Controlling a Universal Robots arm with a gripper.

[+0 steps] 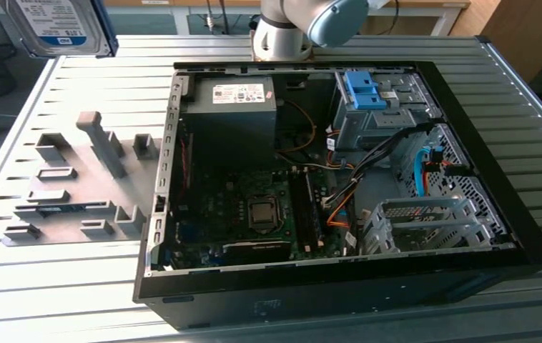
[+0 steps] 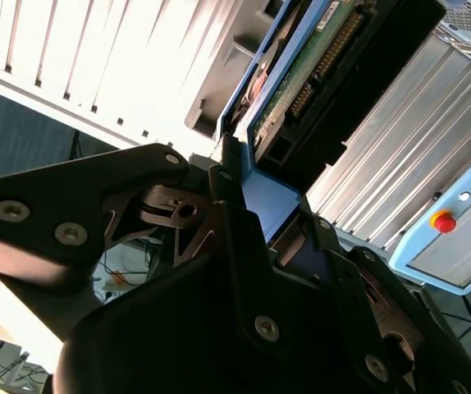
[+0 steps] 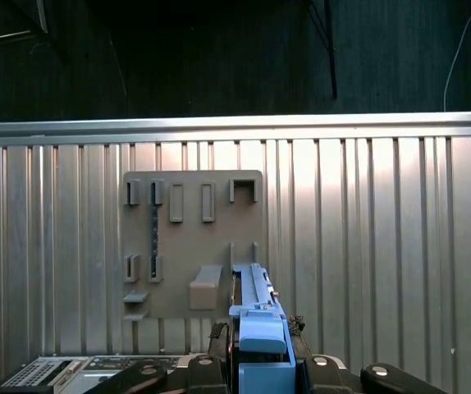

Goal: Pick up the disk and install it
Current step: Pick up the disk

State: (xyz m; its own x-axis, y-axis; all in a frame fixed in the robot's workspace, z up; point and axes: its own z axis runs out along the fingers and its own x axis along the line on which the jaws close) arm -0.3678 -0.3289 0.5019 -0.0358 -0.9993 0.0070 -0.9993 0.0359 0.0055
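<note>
The disk (image 1: 61, 25) is a silver drive with a white-and-blue label in a blue bracket. It hangs high above the table's far corner at the exterior view's left, away from the open computer case (image 1: 500, 236). In the second wrist view my gripper (image 2: 262, 205) is shut on the disk (image 2: 317, 78), with its black fingers (image 2: 227, 193) pressed against the blue bracket. The first wrist view shows the disk (image 3: 256, 316) edge-on, rising from my gripper (image 3: 260, 373) above the slatted table.
Inside the case, a drive cage holds a bare blue bracket (image 1: 362, 89) beside a grey box with a white sticker (image 1: 237, 107). A grey fixture plate (image 1: 80, 179) with upright holders lies at the exterior view's left. The arm's base (image 1: 295, 28) stands behind the case.
</note>
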